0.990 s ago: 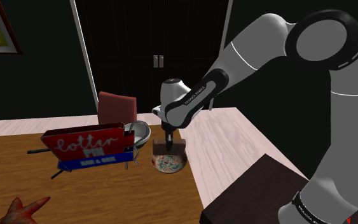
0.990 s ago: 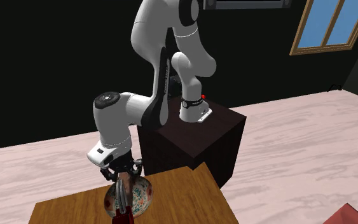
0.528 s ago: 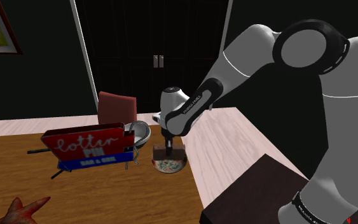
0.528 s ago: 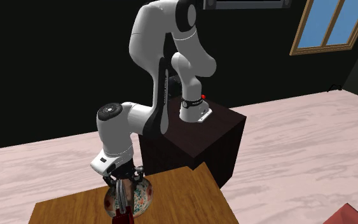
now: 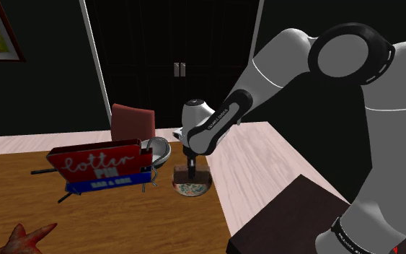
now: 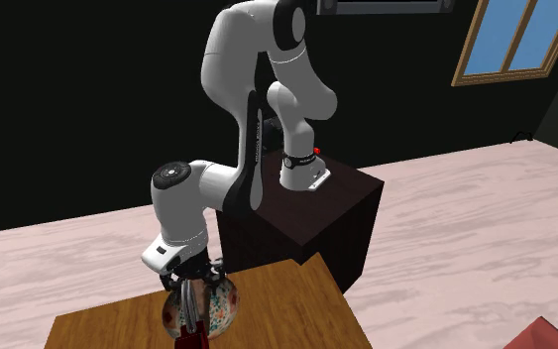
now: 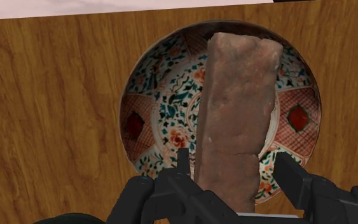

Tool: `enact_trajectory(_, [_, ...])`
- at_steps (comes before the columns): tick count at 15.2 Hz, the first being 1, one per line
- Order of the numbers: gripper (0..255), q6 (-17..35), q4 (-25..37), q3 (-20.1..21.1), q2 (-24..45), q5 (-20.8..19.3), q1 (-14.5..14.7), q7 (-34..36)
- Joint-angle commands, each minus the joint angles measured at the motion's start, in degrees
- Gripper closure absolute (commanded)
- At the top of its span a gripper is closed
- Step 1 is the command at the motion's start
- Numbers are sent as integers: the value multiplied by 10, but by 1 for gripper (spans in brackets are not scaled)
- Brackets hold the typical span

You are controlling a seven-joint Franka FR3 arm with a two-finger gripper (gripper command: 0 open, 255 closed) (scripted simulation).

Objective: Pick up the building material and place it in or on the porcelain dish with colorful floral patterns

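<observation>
The building material is a rough reddish-brown brick (image 7: 238, 108). It lies in the floral porcelain dish (image 7: 165, 108), across its red, teal and white pattern. My black gripper (image 7: 237, 168) straddles the brick's near end. One fingertip (image 7: 182, 167) sits close to the brick's side, and a strip of dish shows between the brick and the other fingertip (image 7: 290, 170). In the shoulder view the gripper (image 5: 192, 173) hangs straight down over the dish (image 5: 192, 190) near the table's right edge, with the brick (image 5: 203, 171) behind it. The second exterior view shows the gripper (image 6: 189, 295) low over the dish (image 6: 219, 307).
On the wooden table (image 5: 122, 224) a red and blue sign rack (image 5: 100, 167) stands to the shoulder view's left of the dish, with a grey bowl (image 5: 158, 150) behind it. A red chair (image 5: 133, 119) stands beyond; a red star-shaped thing (image 5: 21, 239) lies near the front. The dark stand (image 5: 295, 216) is right.
The arm came down, lowering the brick into the dish. Over the last half second it has hardly moved.
</observation>
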Motion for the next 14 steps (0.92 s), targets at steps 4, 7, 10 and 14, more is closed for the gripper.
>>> enact_trajectory(4, [0, 0, 0, 0, 0, 0, 0, 0])
enact_trajectory(7, [0, -28, -5, 6, -34, 7, -4, -5])
enact_trajectory(10, [0, -54, -7, 10, -62, 13, -8, -9])
enact_trajectory(14, [0, -54, -7, 10, -62, 13, -8, -9])
